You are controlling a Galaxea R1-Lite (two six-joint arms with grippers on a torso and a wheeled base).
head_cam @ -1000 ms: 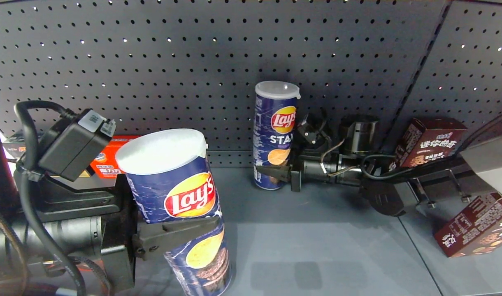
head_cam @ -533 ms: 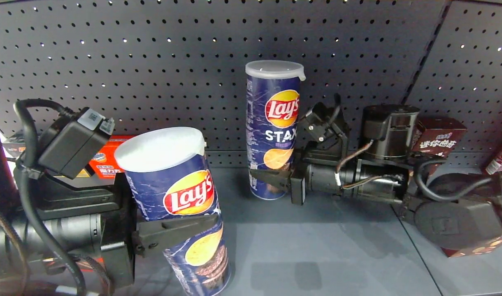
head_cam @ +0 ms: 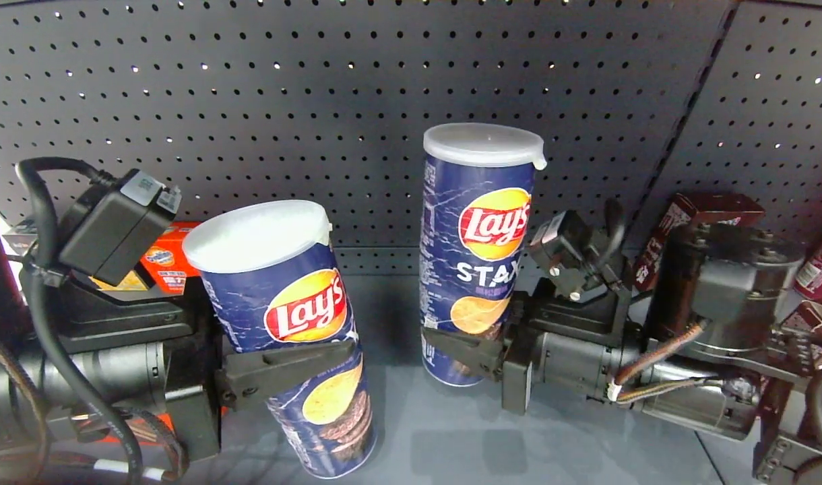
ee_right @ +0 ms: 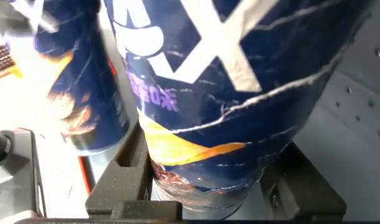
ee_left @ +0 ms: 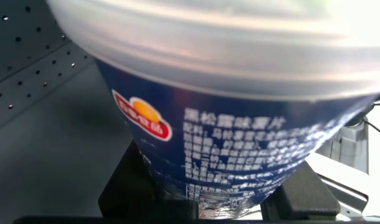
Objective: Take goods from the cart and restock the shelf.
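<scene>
Two blue chips cans with clear lids are over the grey shelf floor (head_cam: 566,444). The left can (head_cam: 283,323) leans slightly at the front left, and my left gripper (head_cam: 286,374) is shut across its middle. The left wrist view has that can (ee_left: 227,124) between both black fingers (ee_left: 124,186). The right can (head_cam: 478,249) stands upright mid-shelf, with my right gripper (head_cam: 461,350) shut on its lower part. In the right wrist view the held can (ee_right: 227,93) sits between the fingers (ee_right: 124,174), and the other can (ee_right: 78,81) is beyond it.
The pegboard back wall (head_cam: 357,101) closes the shelf behind. An orange box (head_cam: 168,259) lies behind my left arm. Dark brown snack boxes (head_cam: 704,205) stand and lean at the right, partly behind my right arm. Open floor lies between and in front of the cans.
My right gripper has carried its can from the back of the shelf up and then forward, nearer the front and slightly right. The left can has barely shifted.
</scene>
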